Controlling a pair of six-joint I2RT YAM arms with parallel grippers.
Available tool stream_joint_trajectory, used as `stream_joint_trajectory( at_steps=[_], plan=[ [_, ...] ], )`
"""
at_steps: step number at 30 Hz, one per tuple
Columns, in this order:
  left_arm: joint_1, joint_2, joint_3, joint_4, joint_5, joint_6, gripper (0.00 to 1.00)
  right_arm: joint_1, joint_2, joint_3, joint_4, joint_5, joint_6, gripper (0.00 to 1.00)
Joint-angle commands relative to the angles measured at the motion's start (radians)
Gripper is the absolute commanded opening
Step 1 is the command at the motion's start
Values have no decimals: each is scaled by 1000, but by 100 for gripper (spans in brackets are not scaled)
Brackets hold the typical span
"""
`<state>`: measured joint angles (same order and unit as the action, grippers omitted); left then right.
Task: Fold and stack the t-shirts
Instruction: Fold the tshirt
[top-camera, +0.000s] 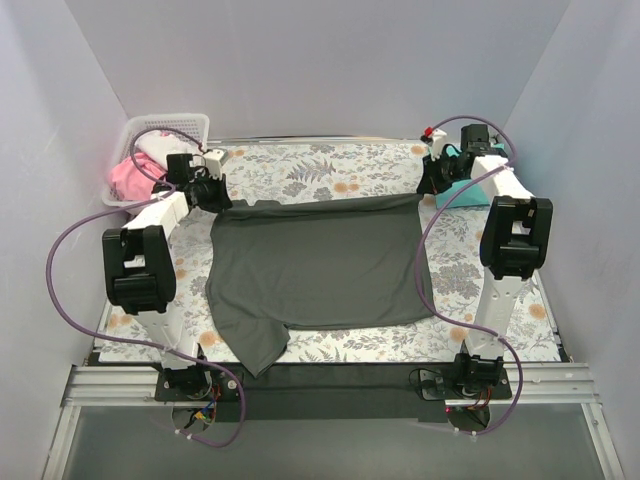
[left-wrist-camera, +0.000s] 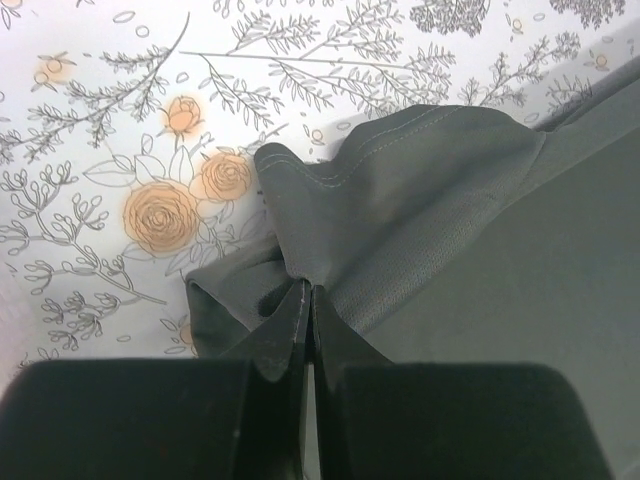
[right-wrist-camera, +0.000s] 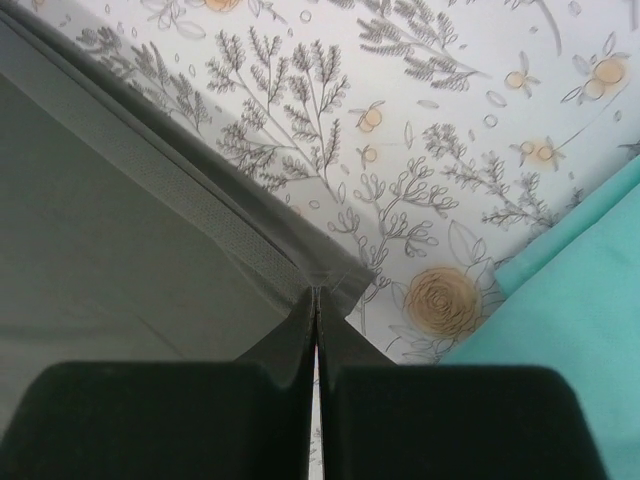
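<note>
A dark charcoal-grey t-shirt (top-camera: 318, 268) lies spread over the middle of the floral sheet, its near left part hanging toward the front edge. My left gripper (top-camera: 214, 192) is shut on the shirt's far left corner (left-wrist-camera: 300, 240), the cloth bunched at its tips. My right gripper (top-camera: 432, 180) is shut on the shirt's far right corner (right-wrist-camera: 335, 280). A teal t-shirt (top-camera: 462, 182) lies at the far right, behind the right wrist; it also shows in the right wrist view (right-wrist-camera: 580, 320).
A white basket (top-camera: 150, 150) holding pink cloth stands at the far left corner. The floral grey-and-orange sheet (top-camera: 330, 170) covers the table. White walls close in on three sides.
</note>
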<state>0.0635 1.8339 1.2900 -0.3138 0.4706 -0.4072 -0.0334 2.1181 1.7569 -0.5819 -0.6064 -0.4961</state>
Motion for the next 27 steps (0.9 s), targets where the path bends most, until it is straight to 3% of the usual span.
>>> stream_joint_trajectory(
  at_steps=[1,11,19,21,22,23,25,27],
  plan=[
    [6,-82,-40,5,3,25,0,-7,-60,-56,-15,-26,-33,1],
    [7,-71,-175,13,3,33,0,-7,-50,-171,-15,-9,-82,1],
    [6,-1,-155,-14,-12,53,0,13,-46,-212,-32,5,-110,1],
    [6,7,-109,-60,0,64,13,15,-40,-198,-61,5,-125,1],
    [7,2,-97,-92,8,64,16,15,-41,-195,-65,7,-125,12],
    [7,-7,-75,-105,32,67,20,15,-46,-188,-75,2,-131,17],
    [7,-44,-64,-111,59,61,31,15,-53,-159,-91,-9,-130,23],
    [7,-51,-22,-103,59,45,35,15,-66,-134,-96,-15,-116,26]
  ],
)
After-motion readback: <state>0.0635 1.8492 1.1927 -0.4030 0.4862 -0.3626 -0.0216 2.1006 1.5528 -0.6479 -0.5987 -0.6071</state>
